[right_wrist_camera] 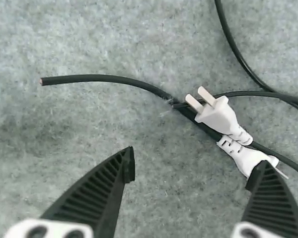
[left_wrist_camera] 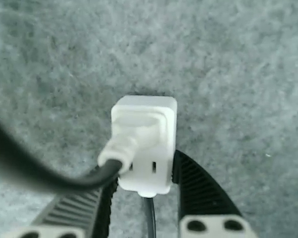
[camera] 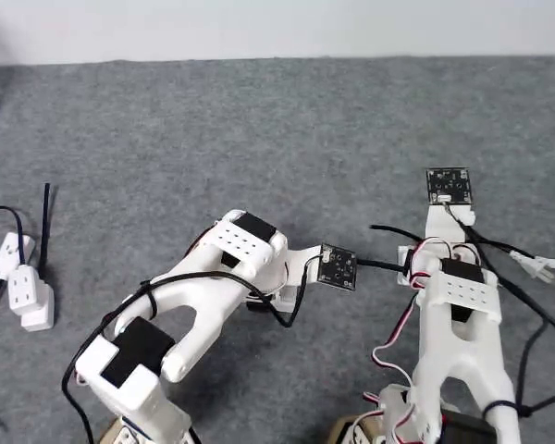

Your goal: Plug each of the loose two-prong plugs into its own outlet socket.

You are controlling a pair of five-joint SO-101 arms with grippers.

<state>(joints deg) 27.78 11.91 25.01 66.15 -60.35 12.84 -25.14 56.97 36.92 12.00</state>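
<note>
Notably, right claw (right_wrist_camera: 196, 157) stood spread; plug (right_wrist_camera: 216, 113) lay just ahead, at 3 o'clock of right arm (camera: 458, 296) overhead, axis 9-to-3. Left claw (left_wrist_camera: 144, 172) pinched socket (left_wrist_camera: 145, 124).

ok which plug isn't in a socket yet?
The white plug on the carpet by the open right gripper: both prongs bare. The other plug is seated in the white socket block that the left gripper holds.

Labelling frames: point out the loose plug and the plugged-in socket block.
loose plug (right_wrist_camera: 216, 115), right wrist view, white body.
socket block (left_wrist_camera: 161, 179), left wrist view, face below slots.
</note>
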